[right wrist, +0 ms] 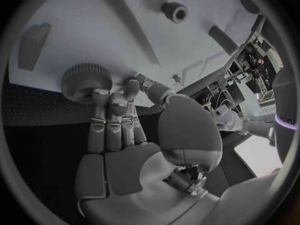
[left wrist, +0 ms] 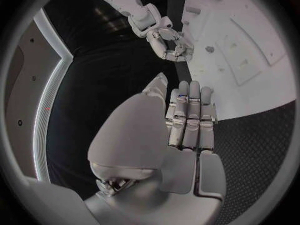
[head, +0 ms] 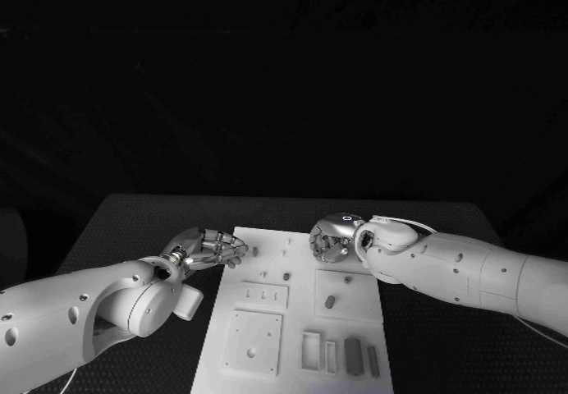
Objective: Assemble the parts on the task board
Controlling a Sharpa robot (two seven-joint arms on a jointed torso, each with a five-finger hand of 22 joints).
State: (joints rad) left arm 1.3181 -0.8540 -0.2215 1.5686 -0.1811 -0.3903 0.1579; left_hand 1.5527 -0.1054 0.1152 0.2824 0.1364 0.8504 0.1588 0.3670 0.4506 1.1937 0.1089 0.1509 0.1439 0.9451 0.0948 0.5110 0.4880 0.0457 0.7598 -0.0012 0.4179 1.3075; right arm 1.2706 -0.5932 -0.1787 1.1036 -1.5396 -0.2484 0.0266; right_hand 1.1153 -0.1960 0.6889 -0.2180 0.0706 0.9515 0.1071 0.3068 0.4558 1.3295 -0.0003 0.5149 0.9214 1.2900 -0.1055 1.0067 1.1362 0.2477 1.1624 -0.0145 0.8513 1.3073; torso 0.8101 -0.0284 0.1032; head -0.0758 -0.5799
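Note:
The white task board (head: 270,341) lies in the middle of the table. My right hand (head: 337,238) rests at its far end. In the right wrist view its fingertips (right wrist: 111,101) touch the rim of a round ridged part (right wrist: 82,81) that sits on the board (right wrist: 112,30), while the thumb stands apart from it. My left hand (head: 211,249) is at the board's left edge, and in the left wrist view its fingers (left wrist: 189,116) are stretched out with nothing in them. The right hand (left wrist: 172,42) also appears there over the board (left wrist: 250,85).
Dark parts lie on the board: an oval piece (head: 330,302) in the middle, and two bars (head: 353,355) (head: 373,361) at the near right. The right wrist view shows a ring-shaped peg (right wrist: 174,11), a bar (right wrist: 222,38) and a block (right wrist: 33,45). Black table (head: 130,222) surrounds the board.

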